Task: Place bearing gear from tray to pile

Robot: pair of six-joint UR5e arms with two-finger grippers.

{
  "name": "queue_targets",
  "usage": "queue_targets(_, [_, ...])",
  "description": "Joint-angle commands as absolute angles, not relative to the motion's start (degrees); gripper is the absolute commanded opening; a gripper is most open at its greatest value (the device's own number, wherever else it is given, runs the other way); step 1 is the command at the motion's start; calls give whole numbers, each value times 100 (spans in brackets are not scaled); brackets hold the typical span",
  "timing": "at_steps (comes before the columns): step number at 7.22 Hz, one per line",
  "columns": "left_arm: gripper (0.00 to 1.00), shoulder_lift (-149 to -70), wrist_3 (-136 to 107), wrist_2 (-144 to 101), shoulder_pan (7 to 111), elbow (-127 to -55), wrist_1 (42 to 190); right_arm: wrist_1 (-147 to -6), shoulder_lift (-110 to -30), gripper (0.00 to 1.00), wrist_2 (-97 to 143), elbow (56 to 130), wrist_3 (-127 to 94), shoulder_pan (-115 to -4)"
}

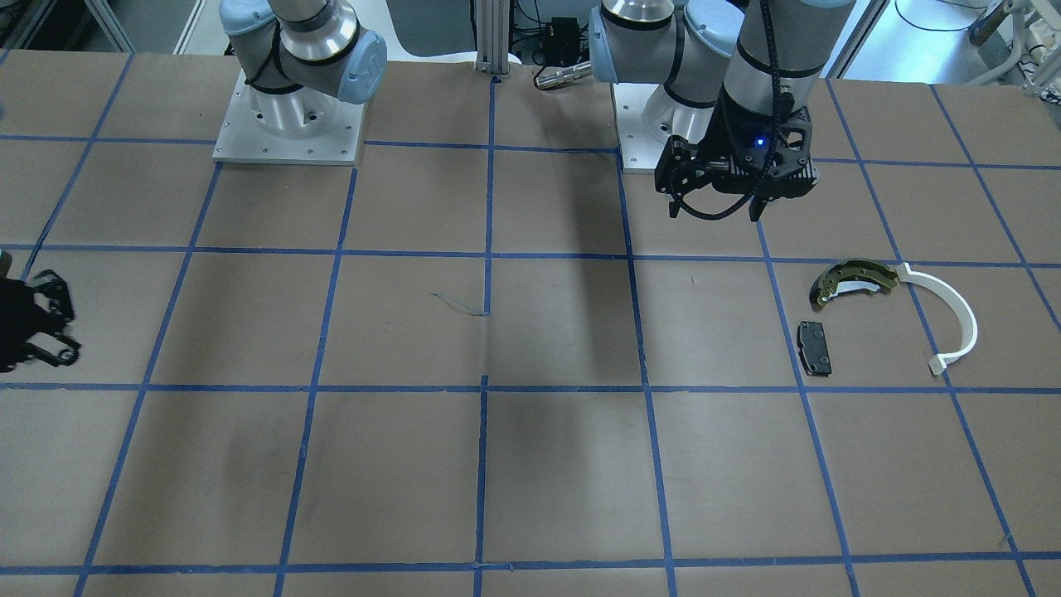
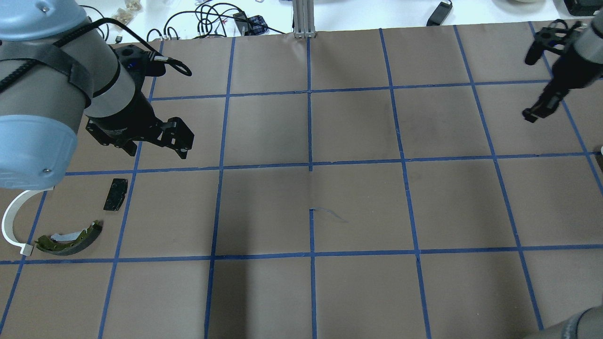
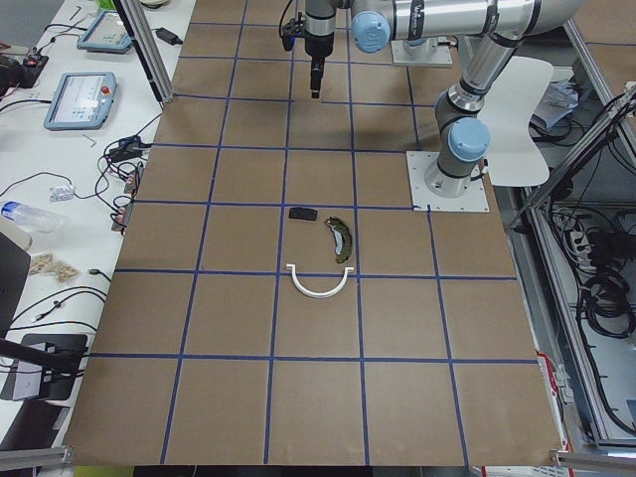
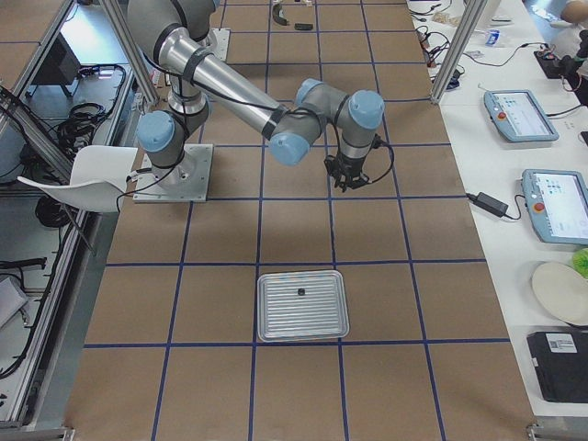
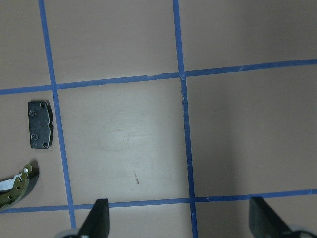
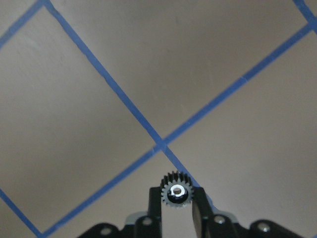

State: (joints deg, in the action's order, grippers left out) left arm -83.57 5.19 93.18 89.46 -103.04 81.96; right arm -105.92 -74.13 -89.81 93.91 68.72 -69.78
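The gear (image 6: 176,190) is a small black toothed wheel with a bright metal bore. It is clamped between the fingers of the right pincer (image 6: 176,199), above the brown, blue-taped surface (image 6: 99,99). The left pincer (image 5: 181,220) stands apart and empty near the flat black pad (image 5: 39,124), the olive curved shoe (image 1: 862,272) and the thin white strip (image 1: 970,325).

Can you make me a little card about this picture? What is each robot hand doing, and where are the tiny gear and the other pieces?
left gripper: open, empty, above the table, not far from the black pad
right gripper: shut on the bearing gear, held above the table
pile parts: olive shoe, white arc strip and black pad, close together on the table
tray: flat on the table, with one tiny dark speck inside, too small to identify
gear at pile: not yet
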Motion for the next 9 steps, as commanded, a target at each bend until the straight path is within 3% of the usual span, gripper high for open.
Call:
queue_targets(1, [100,-8358,519,9316,8938,-10292,8183,-10844,-7418,29,-8974,9580,4214,-8605])
queue_targets(6, [100,-8446,510,9299,8851,-10283,7788,-12487,-6453,32,-8727,9598,-592,-11589])
queue_targets(7, [100,-8368,484,9308,8851,-10283,7796,-12481,-6382,38,-8745,9606,-946,-11775])
queue_targets(8, [100,-8358,492,9255,8851,-10283,7839,-12489,-6285,59,-8771,9659,-880,-11777])
queue_targets(9, [100,-8506,501,9229,8851,-10283,7840,-12533,-6249,100,-8780,9668,-783,-11769])
